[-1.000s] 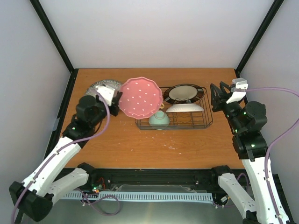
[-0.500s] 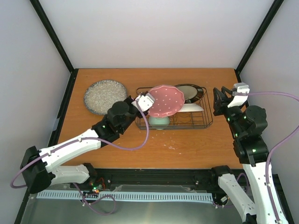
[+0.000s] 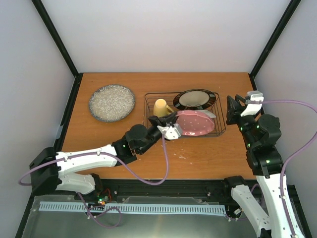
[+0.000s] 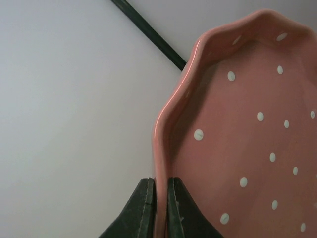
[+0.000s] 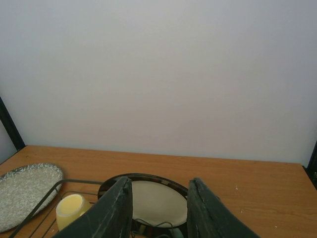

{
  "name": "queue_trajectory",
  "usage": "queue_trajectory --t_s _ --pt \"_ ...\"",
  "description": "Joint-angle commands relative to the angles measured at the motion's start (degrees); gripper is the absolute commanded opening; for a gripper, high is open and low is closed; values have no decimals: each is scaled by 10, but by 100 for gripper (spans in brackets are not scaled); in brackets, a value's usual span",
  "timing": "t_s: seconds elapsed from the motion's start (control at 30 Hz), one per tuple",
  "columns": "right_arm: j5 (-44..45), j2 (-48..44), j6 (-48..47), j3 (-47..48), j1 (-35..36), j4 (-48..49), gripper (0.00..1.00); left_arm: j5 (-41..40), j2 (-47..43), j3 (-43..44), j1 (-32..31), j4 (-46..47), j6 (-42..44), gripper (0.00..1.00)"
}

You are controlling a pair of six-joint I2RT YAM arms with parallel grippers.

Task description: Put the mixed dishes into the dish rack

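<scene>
From above, the dish rack (image 3: 221, 124) sits toward the far middle of the table. The pink dotted plate (image 3: 195, 123) is held tilted in the air above the rack's near half. The left gripper (image 3: 171, 130) is at the rack's near-left corner and reaches in to the plate's edge. A yellow mug (image 3: 160, 107) stands in the rack's left end, and the cream plate with the dark striped rim (image 3: 197, 98) leans along its far side. The speckled grey plate (image 3: 112, 102) lies flat on the table, well left of the rack. I can't spot any bowl. The right gripper (image 3: 233, 110) hovers just off the rack's right end.

From the left wrist, the two fingers (image 4: 143, 208) are clamped tight on the pink plate's wavy rim, one on each face.

From the right wrist, the jaws stand apart with nothing between them, looking over the rack at the striped plate.

I'd say that plate is stiff, glazed and slick, and would chip if dropped. A pinch on the thin rim lets it swing, so it wants a slow lowering. The grey plate's low lip looks like its only handhold.
</scene>
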Motion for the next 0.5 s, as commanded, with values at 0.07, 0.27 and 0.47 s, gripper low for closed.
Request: queue_trajectory --t_s 0.07,0.27,0.47 --pt "19 -24 -7 -14 -3 8 31 -15 14 -20 -12 205 77 1" --pt "20 -34 -7 -19 -3 13 31 -24 96 -35 -12 339 164 1" --pt "29 -41 -22 -17 -3 8 30 -25 178 -14 -11 416 184 1"
